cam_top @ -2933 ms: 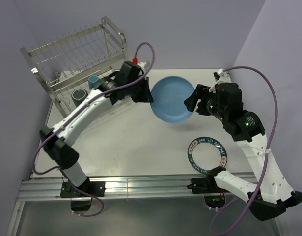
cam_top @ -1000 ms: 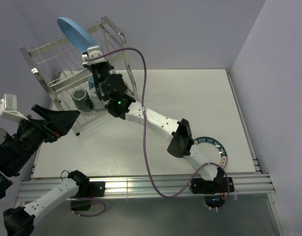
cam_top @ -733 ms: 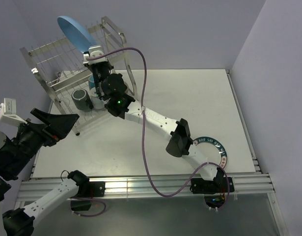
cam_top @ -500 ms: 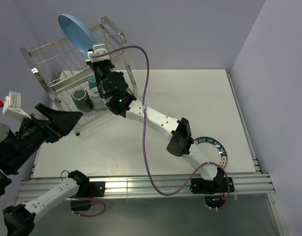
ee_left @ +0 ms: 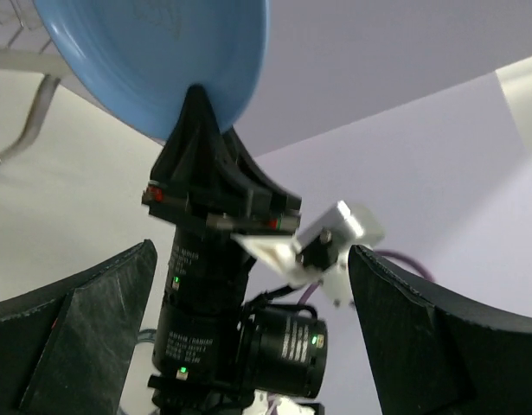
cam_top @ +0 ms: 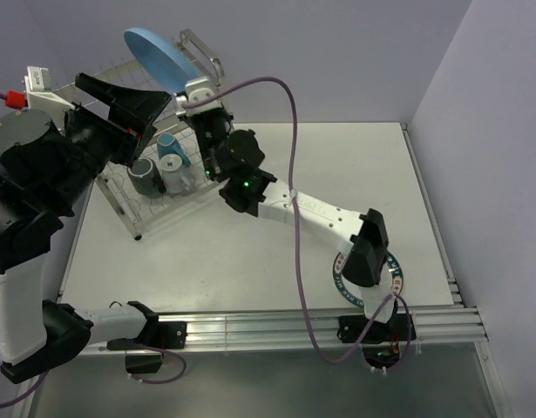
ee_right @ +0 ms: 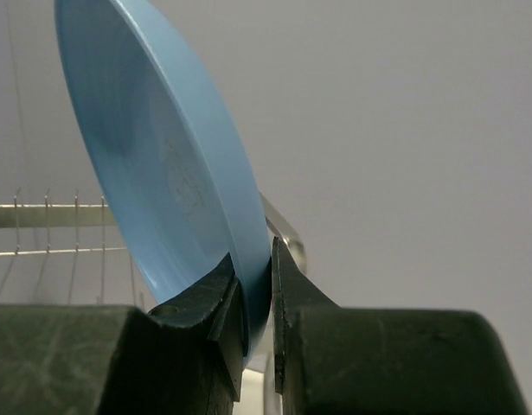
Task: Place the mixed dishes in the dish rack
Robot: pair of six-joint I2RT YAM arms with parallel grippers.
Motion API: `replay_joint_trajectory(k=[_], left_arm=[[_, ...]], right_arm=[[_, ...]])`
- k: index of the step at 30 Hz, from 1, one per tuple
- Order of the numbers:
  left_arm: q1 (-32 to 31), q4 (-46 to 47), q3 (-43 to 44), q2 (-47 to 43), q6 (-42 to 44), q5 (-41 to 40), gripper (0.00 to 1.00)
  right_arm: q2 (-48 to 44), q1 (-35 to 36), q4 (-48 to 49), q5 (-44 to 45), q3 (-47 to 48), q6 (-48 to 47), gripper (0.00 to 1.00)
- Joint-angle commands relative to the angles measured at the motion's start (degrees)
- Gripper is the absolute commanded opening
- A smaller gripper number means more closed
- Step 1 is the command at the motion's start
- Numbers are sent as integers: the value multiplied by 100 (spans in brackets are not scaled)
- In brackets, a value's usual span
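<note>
At the near edge of the table [cam_top: 206, 252], the right arm starts from its base and reaches over the white surface toward the far left corner. Its elbow hangs above the white plate with dark lettered rim [cam_top: 391, 272], which lies flat on the table near the front right. Part of this plate is hidden under the arm.

The left arm is lifted high, close to the top camera, on the left side. The left gripper [ee_left: 253, 251] has its two black fingers [ee_left: 84, 328] spread wide apart, and there is nothing between them. Its wrist camera looks directly at the other gripper.

Further back stands the dish rack [cam_top: 203, 46], in the far left corner. On its lower shelf the dark mug [cam_top: 144, 177] is upright, and the blue mug [cam_top: 170, 144] is just behind it. A pale cup [cam_top: 180, 180] seems to stand beside the dark mug, but it is small in the view.

Farthest, the right gripper [ee_right: 255, 277] pinches the lower rim of the light-blue plate [ee_right: 162, 173]. The plate stands on its edge, tilted, above the upper tier of the rack, near the tubular frame. It cannot be told if the plate touches the wires. Behind it is only the plain lilac wall [cam_top: 337, 52].
</note>
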Motion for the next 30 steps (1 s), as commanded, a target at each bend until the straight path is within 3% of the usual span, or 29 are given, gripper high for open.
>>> replay_joint_trajectory(k=[1, 4, 8, 10, 15, 25, 26, 29, 30], left_arm=[[36, 815, -343, -219, -1149, 26, 99], [150, 841, -405, -218, -1519, 26, 99], [299, 1482, -1360, -631, -2037, -35, 99], [396, 1318, -1556, -649, -2195, 174, 99], [616, 1245, -2144, -649, -2539, 878, 99], [739, 1667, -2541, -693, -2636, 1099, 99], [748, 1798, -2541, -676, -2627, 1107, 96], [783, 2280, -2716, -789, -2609, 1221, 74], [792, 2422, -2908, -833, -2644, 1335, 54]], right_arm=[[-995, 90, 1204, -101, -1256, -548, 0], [-1734, 292, 1382, -225, -2131, -732, 0], [-2535, 652, 1874, -49, -3702, -1050, 0], [-3001, 881, 1797, 21, -4178, -1006, 0], [-3608, 1276, 2006, 215, -4752, -1375, 0], [-4189, 1777, 2007, 276, -5481, -1955, 0], [-4216, 1787, 2024, 259, -5525, -1999, 0], [-4269, 1804, 1919, 224, -5596, -2165, 0], [-4269, 1813, 1980, 232, -5640, -2218, 0]])
